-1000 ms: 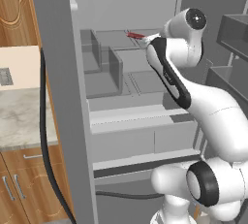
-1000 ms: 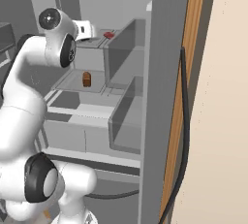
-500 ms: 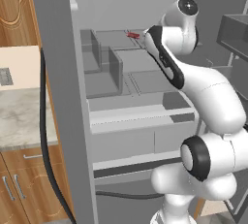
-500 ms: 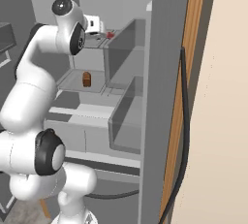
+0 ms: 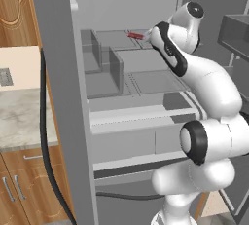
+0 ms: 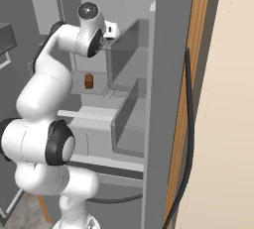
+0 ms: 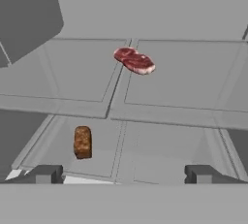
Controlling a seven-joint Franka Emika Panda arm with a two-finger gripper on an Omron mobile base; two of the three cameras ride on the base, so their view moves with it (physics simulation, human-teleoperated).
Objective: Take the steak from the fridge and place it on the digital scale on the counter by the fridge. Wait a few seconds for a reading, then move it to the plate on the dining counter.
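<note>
- The fridge [image 5: 63,97] stands open, with the arm reaching into it at upper-shelf height.
- The steak [image 7: 134,60] lies flat on an upper fridge shelf [image 7: 184,80], toward the back, over the seam between two shelf panels.
- In the left base view the steak [image 5: 135,36] shows as a red sliver just beside the arm's wrist.
- The jaws [image 7: 124,174] stand wide apart and hold nothing; both tips show low in the hand view, short of the steak and clear of it.
- A small brown block [image 7: 82,142] stands on the shelf below the steak's, nearer the fridge front and to the steak's left in the hand view; in the right base view it [image 6: 89,81] sits in clear view just right of the arm.
- The worktop [image 5: 19,117] lies just left of the fridge over wooden cabinets [image 5: 19,190] with silver handles.
</note>
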